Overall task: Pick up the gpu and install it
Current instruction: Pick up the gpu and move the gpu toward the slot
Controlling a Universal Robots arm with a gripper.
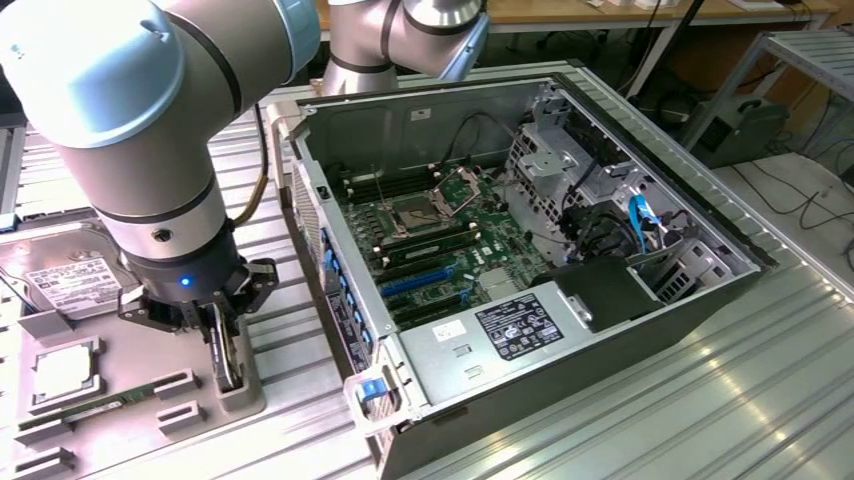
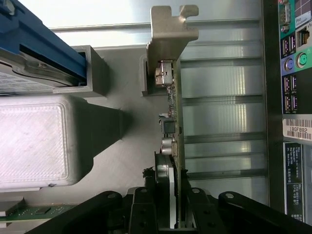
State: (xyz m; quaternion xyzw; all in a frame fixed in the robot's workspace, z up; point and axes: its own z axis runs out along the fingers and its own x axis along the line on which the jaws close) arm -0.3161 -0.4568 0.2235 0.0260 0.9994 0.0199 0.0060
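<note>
Edgewise, the gpu (image 2: pixel 174 112) is stood in a gray holder (image 1: pixel 254 395), its long axis running from the silver bracket toward the gripper (image 1: pixel 224 362). It is clamped by narrowly parted jaws. Holder and open computer case (image 1: pixel 534 250) are set on a ribbed metal table (image 1: pixel 694 400).

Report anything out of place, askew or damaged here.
Nothing stands out. The gpu stands on edge, straight, in its slot in the grey tray, with the gripper down at it. The case lies open on its side beside the tray, its cables inside.
</note>
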